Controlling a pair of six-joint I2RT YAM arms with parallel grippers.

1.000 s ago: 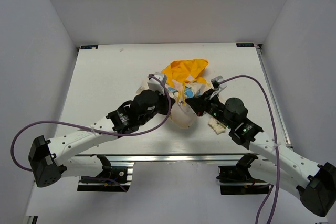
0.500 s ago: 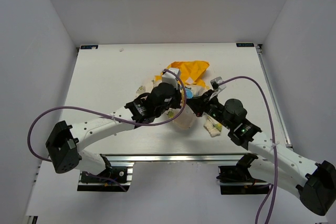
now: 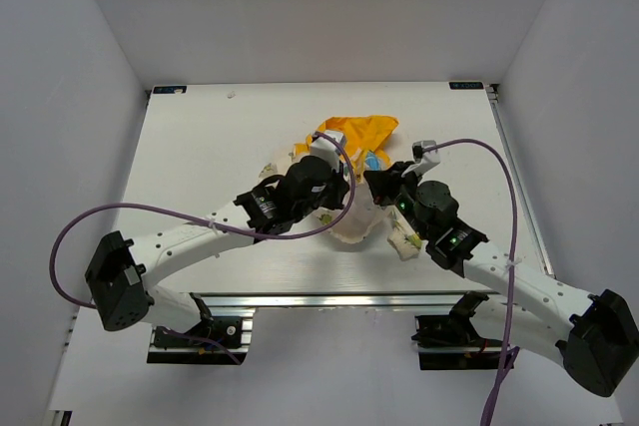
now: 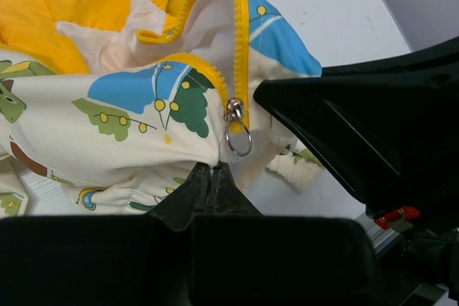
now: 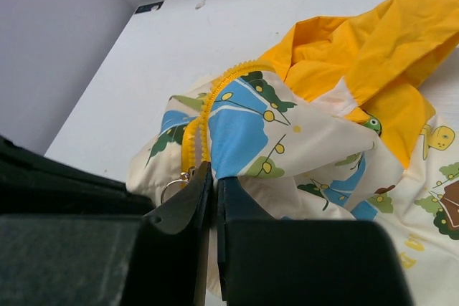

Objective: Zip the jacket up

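Observation:
The jacket (image 3: 357, 135) lies bunched mid-table, its orange hood towards the back and cream printed fabric (image 4: 107, 141) in front. In the left wrist view the yellow zipper (image 4: 241, 41) runs down to a slider with a ring pull (image 4: 238, 137). My left gripper (image 4: 213, 170) is shut on the cream fabric just below that slider. My right gripper (image 5: 214, 174) is shut on the jacket edge right beside the zipper (image 5: 192, 134); the ring pull (image 5: 172, 187) hangs at its left finger. Both grippers (image 3: 344, 187) (image 3: 372, 183) meet close together at the jacket's front.
A ribbed sleeve cuff (image 3: 403, 242) trails on the white table (image 3: 200, 157) near the right arm. White walls enclose the table on three sides. Purple cables loop above both arms. The right gripper's black body (image 4: 373, 134) fills the right of the left wrist view.
The left arm swung right and forward, bringing its gripper close to the right one. The jacket's front gathered tighter between them, and the right gripper edged slightly right and back.

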